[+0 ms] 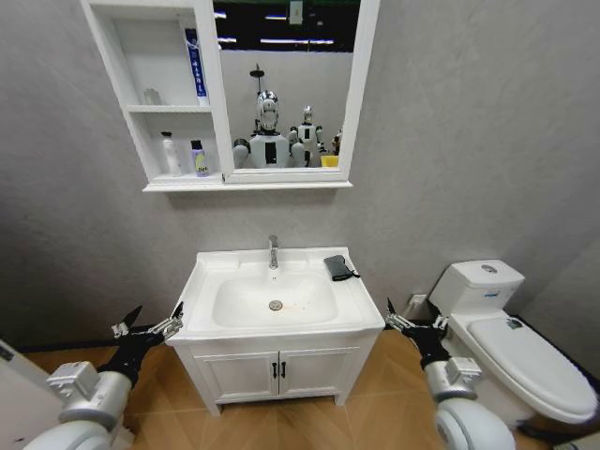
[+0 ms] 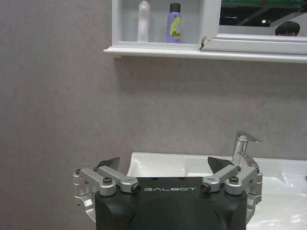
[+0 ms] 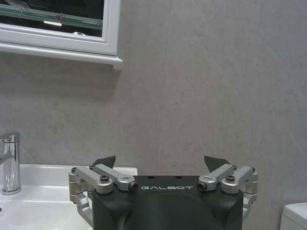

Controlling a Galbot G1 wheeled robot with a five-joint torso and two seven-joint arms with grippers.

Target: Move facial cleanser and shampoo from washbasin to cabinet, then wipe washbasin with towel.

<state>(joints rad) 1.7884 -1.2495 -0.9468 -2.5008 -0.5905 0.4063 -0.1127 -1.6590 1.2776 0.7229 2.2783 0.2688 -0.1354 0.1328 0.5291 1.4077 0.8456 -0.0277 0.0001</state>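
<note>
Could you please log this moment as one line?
bottles: on cabinet | towel: on washbasin | left gripper: open, idle | right gripper: open, idle

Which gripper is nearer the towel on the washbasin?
Right. The right gripper hangs open off the washbasin's right front corner, the side where the towel lies. The left gripper hangs open off the left front corner, farther away.
</note>
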